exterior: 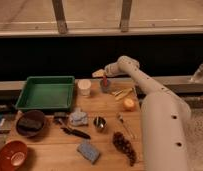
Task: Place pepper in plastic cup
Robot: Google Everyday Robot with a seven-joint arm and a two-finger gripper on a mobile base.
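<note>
Camera view: we see a wooden worktop with visible plank grain, and the white, smooth-shelled arm reaching from the lower right up to the far edge. The end effector hangs at that far edge, just above the plastic cup, a small matte grey-blue cylinder. A slim orange-red shape, the pepper, stands upright at the cup's mouth directly beneath the end effector; we cannot tell whether the end effector is grasping it or has let go of it.

Just left of the plastic cup stands a cream-white cup, and its inside is not visible to us. A green rectangular tray with raised walls lies further left. A dark round bowl holds a dark blocky object, and a glossy red-brown bowl sits at the near left corner. A small shiny metal cup stands mid-worktop.

Pale yellow sticks lie right of the plastic cup, a round orange fruit in front of them. A blue sponge and a dark grape-like cluster lie near the front.
</note>
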